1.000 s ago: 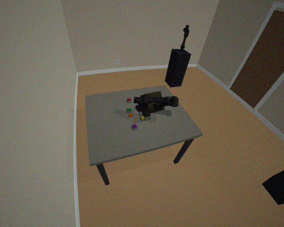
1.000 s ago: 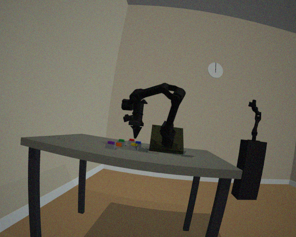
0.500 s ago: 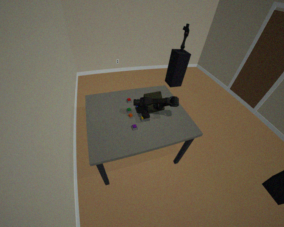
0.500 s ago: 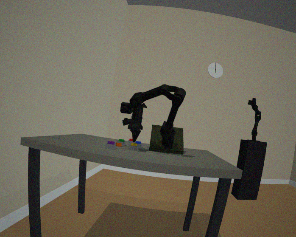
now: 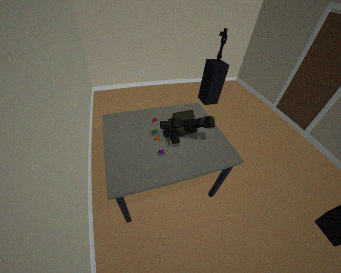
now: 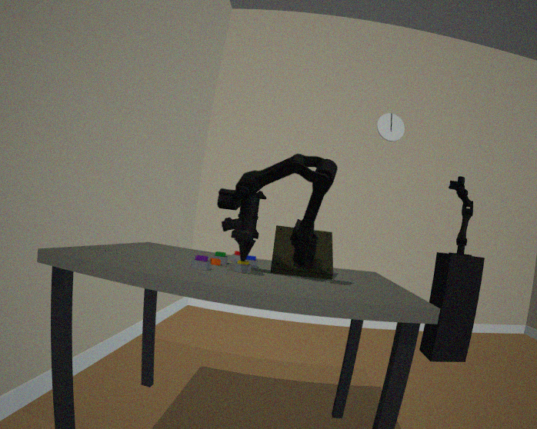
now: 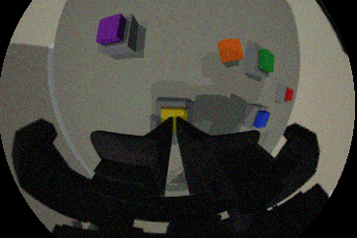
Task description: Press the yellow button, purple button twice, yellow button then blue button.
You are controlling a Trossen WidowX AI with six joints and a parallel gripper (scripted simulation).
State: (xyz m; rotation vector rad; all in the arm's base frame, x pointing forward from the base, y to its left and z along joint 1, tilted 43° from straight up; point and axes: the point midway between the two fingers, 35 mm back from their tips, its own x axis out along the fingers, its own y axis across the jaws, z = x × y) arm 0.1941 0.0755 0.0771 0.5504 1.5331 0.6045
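Your pincer (image 7: 174, 120), closed on nothing into a matte black wedge, points at the square yellow button (image 7: 173, 113), boxy purple button (image 7: 111, 30) well apart.

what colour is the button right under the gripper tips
Yellow. The button sits at the shut gripper tips, clearest in the wrist view.

We see a grey table (image 6: 121, 267) on dark legs over a tan floor (image 5: 194, 235), beige walls with white baseboard, a round clock (image 6: 391, 127), a brown door (image 5: 317, 70), and a dark pedestal (image 5: 213, 80) beyond the tabletop's far corner.
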